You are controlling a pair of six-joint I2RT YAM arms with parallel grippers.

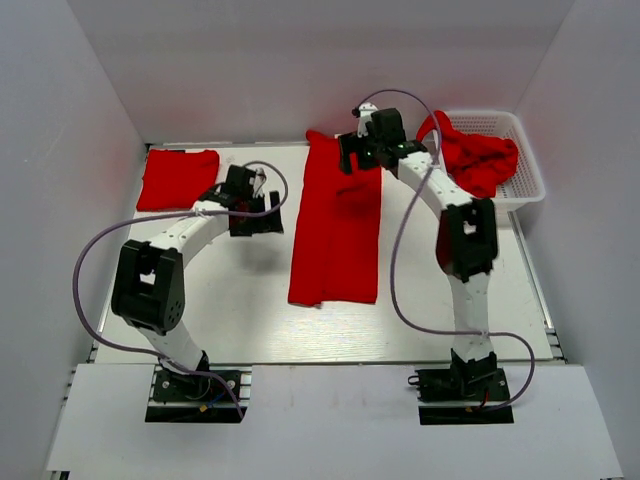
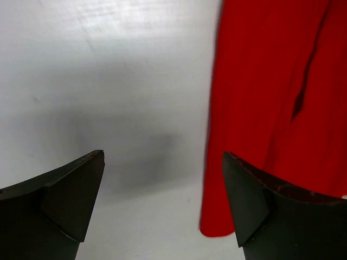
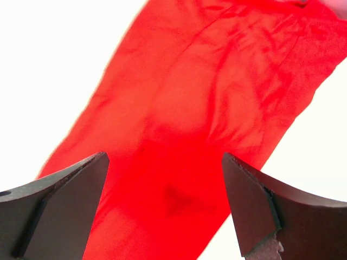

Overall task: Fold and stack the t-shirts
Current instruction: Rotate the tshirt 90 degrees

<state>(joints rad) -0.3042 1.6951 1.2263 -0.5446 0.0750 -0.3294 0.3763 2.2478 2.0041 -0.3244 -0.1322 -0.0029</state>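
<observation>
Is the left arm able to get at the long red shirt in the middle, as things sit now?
Probably yes. The left end effector is open just beside the edge of the long red shirt, with only bare table between them.

The left arm (image 1: 185,232) and the right arm (image 1: 432,190) are white tubes with chunky black joints. Each stands on a flat black plate (image 1: 196,394). A thin purple cable (image 1: 80,290) loops off each arm. The left tool (image 2: 162,154) and right tool (image 3: 165,155) each have two dark, thick fingers (image 2: 65,200) with pointy tips.
</observation>
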